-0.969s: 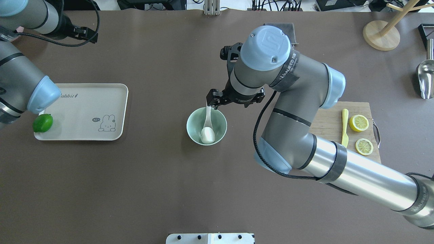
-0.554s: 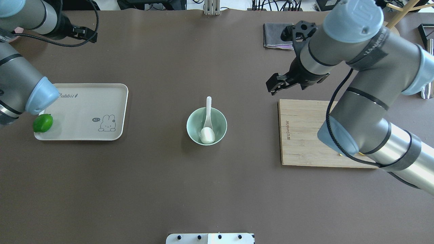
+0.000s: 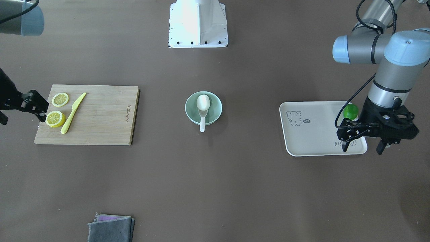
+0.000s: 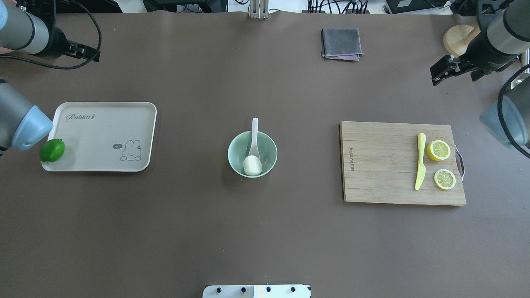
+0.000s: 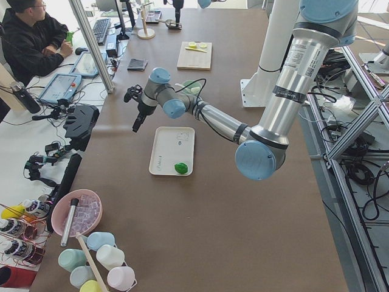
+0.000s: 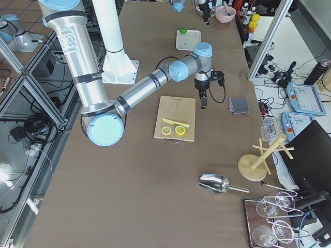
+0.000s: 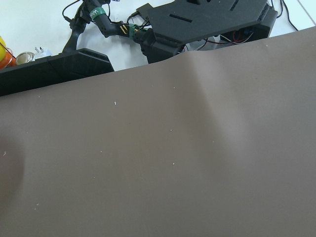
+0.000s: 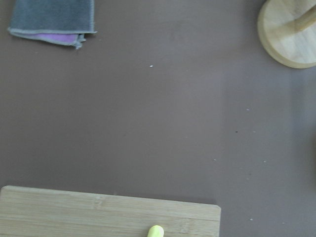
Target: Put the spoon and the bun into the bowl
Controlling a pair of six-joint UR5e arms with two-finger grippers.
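The pale mint-green bowl (image 4: pixel 270 151) stands at the table's middle; it also shows in the front view (image 3: pixel 216 108). The white bun (image 4: pixel 253 166) (image 3: pixel 203 102) lies inside it on the robot's side. The white spoon (image 4: pixel 254 131) (image 3: pixel 202 124) rests in the bowl, its scoop by the bun and its handle over the far rim. My right gripper (image 4: pixel 439 71) (image 3: pixel 39 109) is open and empty, far to the right near the cutting board's far corner. My left gripper (image 3: pixel 362 148) is open and empty above the tray's far outer corner.
A cream tray (image 4: pixel 103 124) with a green lime (image 4: pixel 52 150) lies on the left. A wooden cutting board (image 4: pixel 372 165) on the right holds a yellow-green knife (image 4: pixel 420 165) and two lemon slices (image 4: pixel 439 150). A grey cloth (image 4: pixel 340 43) and a wooden stand (image 4: pixel 455 39) sit at the far edge.
My right gripper let go of the spoon's handle, rose and swung away to the far right. The spoon stayed in the bowl. The left arm shifted slightly outward.
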